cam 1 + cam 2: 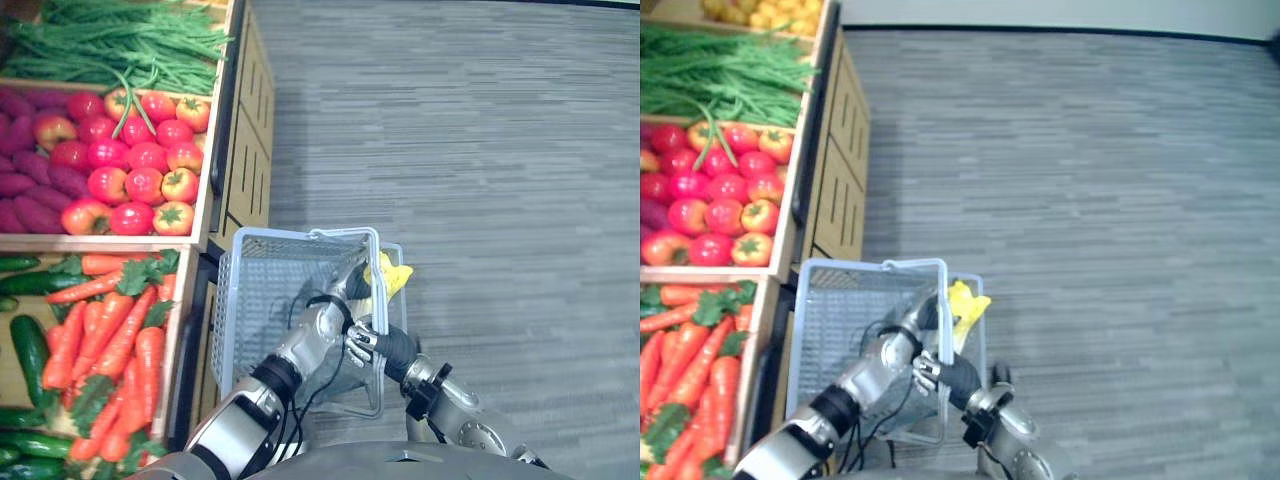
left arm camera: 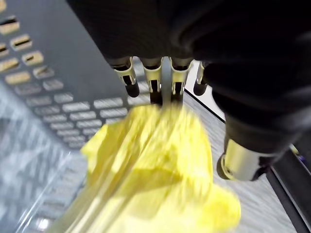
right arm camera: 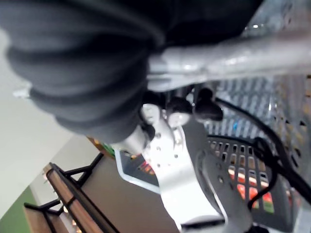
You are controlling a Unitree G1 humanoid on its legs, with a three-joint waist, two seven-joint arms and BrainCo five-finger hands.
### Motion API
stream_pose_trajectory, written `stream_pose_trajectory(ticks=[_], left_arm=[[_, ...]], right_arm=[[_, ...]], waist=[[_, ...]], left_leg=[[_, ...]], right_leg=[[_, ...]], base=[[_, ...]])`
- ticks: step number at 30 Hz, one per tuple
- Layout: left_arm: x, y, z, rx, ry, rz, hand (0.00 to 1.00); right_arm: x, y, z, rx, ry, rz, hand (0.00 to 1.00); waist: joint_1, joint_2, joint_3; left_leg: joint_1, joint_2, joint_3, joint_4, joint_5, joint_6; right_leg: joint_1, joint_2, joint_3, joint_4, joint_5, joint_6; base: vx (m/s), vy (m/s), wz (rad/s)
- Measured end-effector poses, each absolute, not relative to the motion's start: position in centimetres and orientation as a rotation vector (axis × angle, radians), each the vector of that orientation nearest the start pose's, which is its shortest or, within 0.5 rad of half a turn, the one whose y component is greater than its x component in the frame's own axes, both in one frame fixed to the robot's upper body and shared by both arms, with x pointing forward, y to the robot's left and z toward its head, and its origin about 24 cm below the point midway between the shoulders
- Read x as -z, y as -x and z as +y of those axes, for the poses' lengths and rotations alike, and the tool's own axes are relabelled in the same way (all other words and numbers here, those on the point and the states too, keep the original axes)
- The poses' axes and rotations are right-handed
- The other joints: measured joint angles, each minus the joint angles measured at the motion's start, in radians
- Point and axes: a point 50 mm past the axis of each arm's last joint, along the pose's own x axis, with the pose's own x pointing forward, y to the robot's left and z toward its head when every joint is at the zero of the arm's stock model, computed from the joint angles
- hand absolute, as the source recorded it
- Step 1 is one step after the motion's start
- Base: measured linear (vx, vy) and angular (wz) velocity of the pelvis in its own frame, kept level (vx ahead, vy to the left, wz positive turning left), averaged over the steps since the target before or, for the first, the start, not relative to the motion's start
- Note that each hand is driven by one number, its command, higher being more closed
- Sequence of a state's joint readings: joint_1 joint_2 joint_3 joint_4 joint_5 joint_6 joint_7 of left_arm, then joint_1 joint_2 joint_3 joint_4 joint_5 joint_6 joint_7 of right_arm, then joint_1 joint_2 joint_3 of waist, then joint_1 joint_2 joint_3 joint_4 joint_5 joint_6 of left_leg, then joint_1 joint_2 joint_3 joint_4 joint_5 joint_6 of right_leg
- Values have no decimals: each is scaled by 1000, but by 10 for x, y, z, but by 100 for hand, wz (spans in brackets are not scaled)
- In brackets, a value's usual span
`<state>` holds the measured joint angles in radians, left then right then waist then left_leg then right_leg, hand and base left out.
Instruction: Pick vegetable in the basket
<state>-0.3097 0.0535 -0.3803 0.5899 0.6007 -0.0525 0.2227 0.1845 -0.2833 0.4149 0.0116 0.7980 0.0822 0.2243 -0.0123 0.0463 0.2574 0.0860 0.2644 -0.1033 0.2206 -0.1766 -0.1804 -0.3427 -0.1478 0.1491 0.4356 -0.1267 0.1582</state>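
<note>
Item: yellow vegetable [image 1: 390, 272]. Location: at the spread fingers [image 2: 151, 77] of the left hand [image 2: 233, 63], which is releasing it over the far rim of the basket [image 1: 300, 232]. Right hand [image 1: 368, 342]: clenching round the basket's handle [image 3: 233, 53], just beside the left wrist. Carrots [image 1: 110, 330] and tomatoes [image 1: 140, 160] are lying in crates well to the left of the left hand.

The basket [image 1: 245, 300] gapes open on top; a yellow vegetable [image 1: 390, 272] blocks its right rim. A produce stand [image 1: 245, 160] crowds its left, with open floor [image 1: 480, 150] to the right.
</note>
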Motion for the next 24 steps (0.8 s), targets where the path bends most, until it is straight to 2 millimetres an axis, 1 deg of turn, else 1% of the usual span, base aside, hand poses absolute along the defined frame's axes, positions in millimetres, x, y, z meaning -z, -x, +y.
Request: stream_pose_trajectory(ticks=[1,2,3,4,5,6,7,8,9,10,11,12,13,14,15,16,17,18,19,20,21,22,23,24], left_arm=[[8,-283,77,266,-790,26,0],[1,-281,87,197,-715,18,0],[-3,-271,81,215,-618,-13,0],[-5,-266,79,204,-570,-20,0],[-8,-261,81,166,-491,-19,0],[-4,-257,91,121,-419,17,0],[-3,-255,100,88,-398,35,0],[0,-250,120,27,-365,63,0],[-1,-248,129,3,-350,67,0],[-4,-243,145,-21,-338,67,0],[-6,-236,160,-39,-314,74,0],[-4,-230,167,-47,-302,91,0],[3,-218,183,-53,-297,137,0],[8,-206,195,-54,-287,179,0],[9,-203,199,-48,-271,193,0],[10,-200,201,-41,-235,203,0],[9,-201,199,-30,-191,196,0],[8,-200,199,-31,-182,191,0],[5,-201,201,-39,-167,179,0],[-2,-204,205,-66,-165,149,0],[-9,-209,210,-101,-167,118,0],[-12,-212,210,-109,-171,104,0],[-16,-217,209,-120,-179,82,0],[-23,-225,205,-134,-208,43,0]], right_arm=[[18,-187,-111,-456,-576,401,100],[17,-192,-122,-377,-564,382,100],[13,-199,-122,-359,-502,355,100],[11,-202,-124,-324,-492,334,100],[10,-208,-136,-236,-454,302,100],[12,-210,-155,-125,-361,292,100],[14,-210,-167,-59,-329,294,100],[17,-210,-193,78,-272,292,100],[18,-210,-207,152,-241,291,100],[18,-206,-232,280,-197,292,100],[19,-202,-251,383,-161,296,100],[19,-201,-258,421,-148,297,100],[19,-197,-268,486,-127,300,100],[24,-191,-275,541,-145,316,100],[27,-188,-277,568,-151,327,100],[35,-178,-285,633,-159,363,100],[46,-167,-292,692,-172,411,100],[51,-162,-294,716,-179,439,100],[61,-153,-294,748,-186,484,100],[72,-145,-290,765,-199,538,100],[79,-138,-287,788,-223,569,100],[83,-133,-287,808,-232,585,100],[89,-124,-289,841,-236,619,100],[97,-111,-291,892,-235,673,100]], waist=[[0,8,-5],[-3,10,-7],[-1,13,-9],[-1,14,-9],[-2,16,-11],[0,28,-18],[2,26,-17],[2,35,-24],[1,39,-28],[5,41,-36],[11,45,-49],[17,43,-51],[30,32,-61],[33,9,-83],[31,-1,-89],[28,-12,-98],[28,-16,-97],[29,-18,-98],[24,-19,-101],[9,-28,-107],[-1,-36,-111],[-5,-36,-111],[-14,-35,-111],[-32,-33,-112]], left_leg=[[-11,16,-12,1,32,-4],[-28,39,-44,-3,91,-4],[-60,60,-39,-10,160,13],[-74,67,-12,-18,194,35],[-95,77,98,-26,242,76],[-133,81,271,19,226,80],[-148,82,371,45,202,90],[-165,79,554,76,156,115],[-174,76,630,80,146,128],[-181,65,720,76,138,138],[-191,50,759,78,129,140],[-195,40,761,78,124,138],[-201,17,746,74,107,135],[-208,-13,715,57,98,131],[-207,-28,692,48,98,131],[-198,-51,633,23,98,131],[-163,-66,579,-12,99,132],[-140,-72,557,-34,102,133],[-111,-74,526,-65,106,134],[-96,-70,482,-89,107,134],[-81,-70,440,-107,110,129],[-69,-69,418,-116,112,126],[-58,-68,387,-125,114,123],[-53,-67,337,-136,120,114]], right_leg=[[11,4,-35,16,-19,-14],[39,2,-104,29,-41,-44],[83,-10,-190,10,-47,-55],[116,-21,-241,-14,-52,-64],[184,-44,-330,-67,-60,-79],[250,-68,-418,-111,-60,-79],[280,-77,-459,-126,-60,-79],[332,-94,-538,-148,-60,-79],[358,-103,-580,-157,-60,-79],[390,-120,-640,-166,-60,-78],[415,-132,-680,-179,-53,-66],[429,-137,-697,-188,-47,-55],[458,-152,-735,-198,-34,-37],[476,-171,-774,-184,-24,-21],[485,-182,-793,-161,-18,-15],[489,-213,-824,-54,14,-20],[462,-252,-805,107,94,-50],[440,-272,-772,190,160,-71],[393,-281,-693,308,221,-83],[299,-260,-576,453,98,-69],[216,-214,-479,518,-5,-70],[190,-192,-455,515,-36,-69],[160,-171,-435,477,-70,-71],[133,-155,-418,326,-103,-59]], base=[[314,-533,140],[238,-397,159],[223,-382,171],[210,-346,196],[193,-231,217],[175,-162,224],[134,-19,224],[100,29,184],[121,86,217],[131,138,187],[133,152,159],[159,168,118],[180,162,107],[246,178,112],[268,153,136],[290,136,152],[251,103,149],[277,82,120],[287,1,106],[283,-35,125],[266,-110,110],[199,-98,95],[257,-188,116],[188,-188,120]])
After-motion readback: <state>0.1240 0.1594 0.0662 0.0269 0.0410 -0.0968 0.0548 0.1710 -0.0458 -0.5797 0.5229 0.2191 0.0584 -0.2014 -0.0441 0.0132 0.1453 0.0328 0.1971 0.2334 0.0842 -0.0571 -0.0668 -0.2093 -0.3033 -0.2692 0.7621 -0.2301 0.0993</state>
